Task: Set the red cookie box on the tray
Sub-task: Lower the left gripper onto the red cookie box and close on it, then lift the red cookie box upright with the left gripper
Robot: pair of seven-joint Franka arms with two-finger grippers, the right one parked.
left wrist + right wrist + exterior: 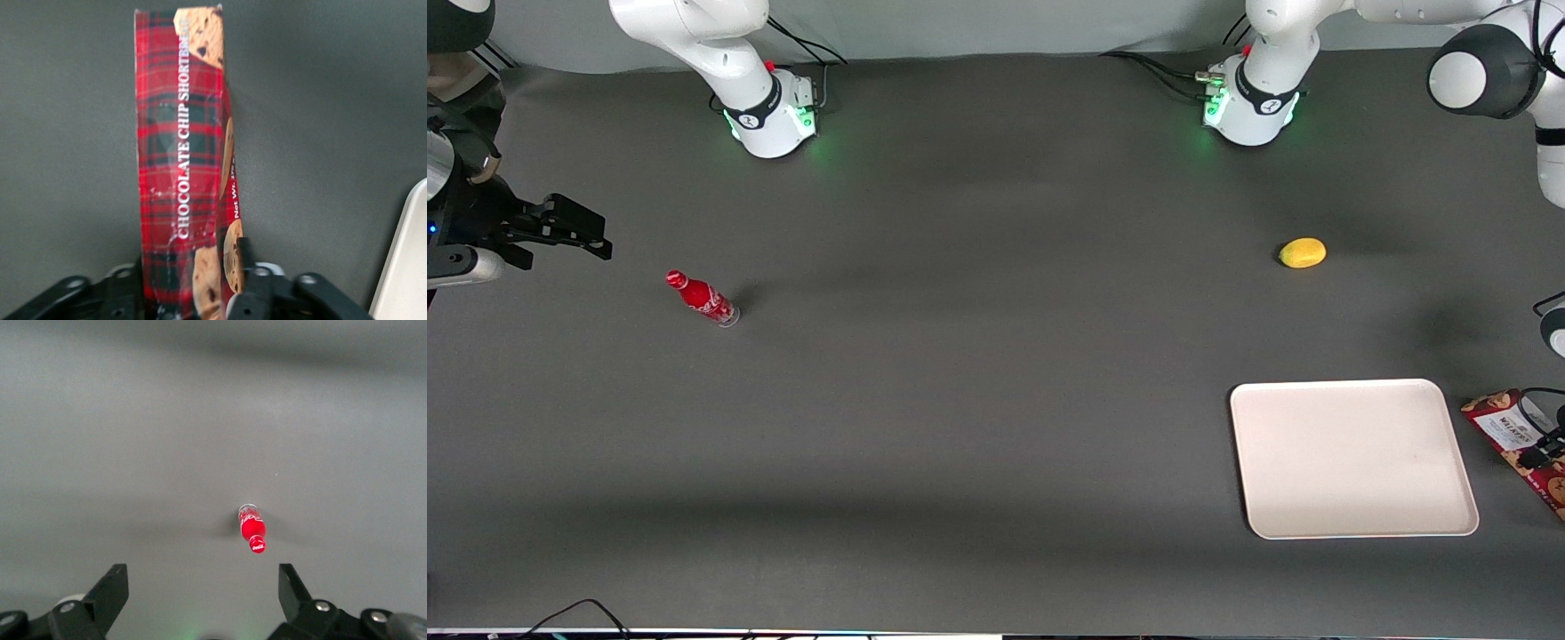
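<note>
The red cookie box (1498,422) lies at the working arm's end of the table, beside the cream-white tray (1352,458) and apart from it. Only part of the box shows at the front view's edge. My gripper (1544,450) is down over the box. In the left wrist view the tartan box (180,147) runs lengthwise away from the camera, and my gripper (190,270) is shut on its near end, one finger (244,257) pressed on each long side. A strip of the tray's rim (407,267) shows beside it.
A yellow lemon-like fruit (1303,252) lies farther from the front camera than the tray. A small red bottle (703,299) stands toward the parked arm's end, also seen in the right wrist view as the red bottle (252,532). Two arm bases (1249,107) stand along the table's back edge.
</note>
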